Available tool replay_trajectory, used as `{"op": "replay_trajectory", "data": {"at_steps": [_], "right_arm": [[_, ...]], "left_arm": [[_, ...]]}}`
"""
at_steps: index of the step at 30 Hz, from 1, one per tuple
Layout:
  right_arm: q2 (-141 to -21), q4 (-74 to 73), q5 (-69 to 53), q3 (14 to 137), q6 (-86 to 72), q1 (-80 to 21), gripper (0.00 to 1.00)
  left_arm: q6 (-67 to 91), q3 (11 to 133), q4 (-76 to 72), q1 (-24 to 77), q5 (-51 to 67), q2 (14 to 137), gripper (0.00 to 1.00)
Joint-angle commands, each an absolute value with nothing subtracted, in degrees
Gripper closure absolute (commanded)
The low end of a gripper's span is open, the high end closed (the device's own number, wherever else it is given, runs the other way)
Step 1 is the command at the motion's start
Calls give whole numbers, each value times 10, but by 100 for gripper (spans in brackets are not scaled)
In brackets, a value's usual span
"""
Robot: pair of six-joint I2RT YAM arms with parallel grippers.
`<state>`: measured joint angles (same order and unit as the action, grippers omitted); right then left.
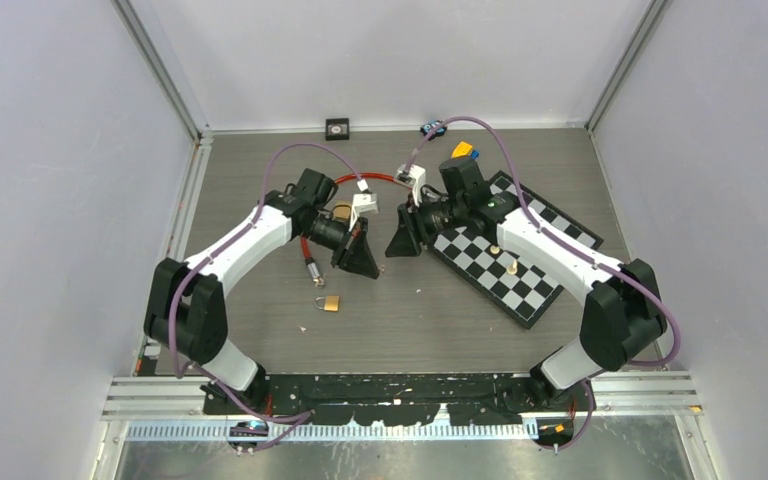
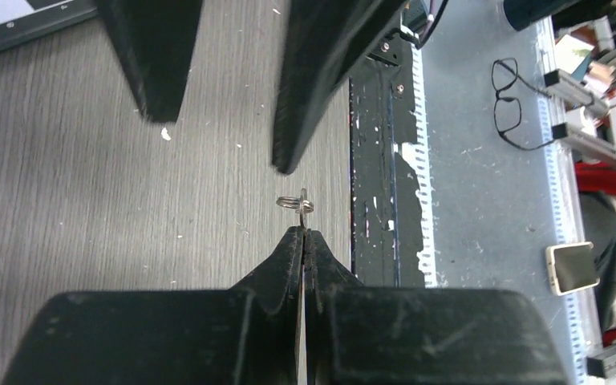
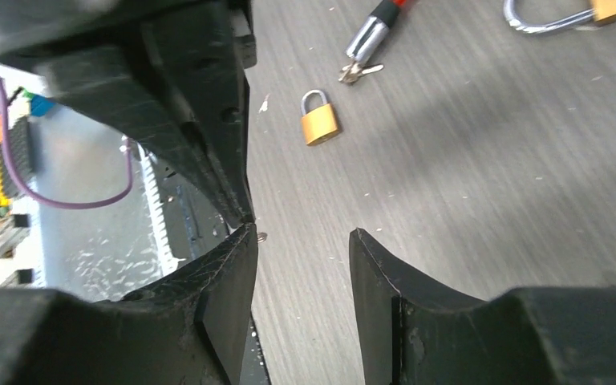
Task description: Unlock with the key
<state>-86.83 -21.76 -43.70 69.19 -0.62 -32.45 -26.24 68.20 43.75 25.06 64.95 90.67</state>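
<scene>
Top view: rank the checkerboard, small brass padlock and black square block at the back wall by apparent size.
1. The checkerboard, clearly largest.
2-3. The small brass padlock and black square block look alike; the block lies farther from the camera, so I won't rank them.

I see the worktop (image 1: 410, 330) as a grey wood-grain surface, matt. The small padlock (image 3: 319, 120) has a brass-coloured body with a soft shine and a polished steel shackle. The key ring (image 2: 295, 204) is thin bright metal. The fingers (image 2: 281, 269) of the left gripper (image 2: 303, 233) look like matt black plastic, slightly rough.
</scene>
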Motion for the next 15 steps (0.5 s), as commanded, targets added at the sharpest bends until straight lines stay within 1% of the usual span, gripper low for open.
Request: {"op": "replay_trajectory", "data": {"at_steps": [1,12,15], "right_arm": [[-888,-164,-525,678,-31,-325,49],[-891,-165,-561,673,-27,-331,48],[-893,-173,-566,674,-18,-334,50]], "left_arm": [[-311,668,448,264,648,860,100],[-324,657,448,276,624,856,100],[-326,659,449,277,619,857,100]]}}
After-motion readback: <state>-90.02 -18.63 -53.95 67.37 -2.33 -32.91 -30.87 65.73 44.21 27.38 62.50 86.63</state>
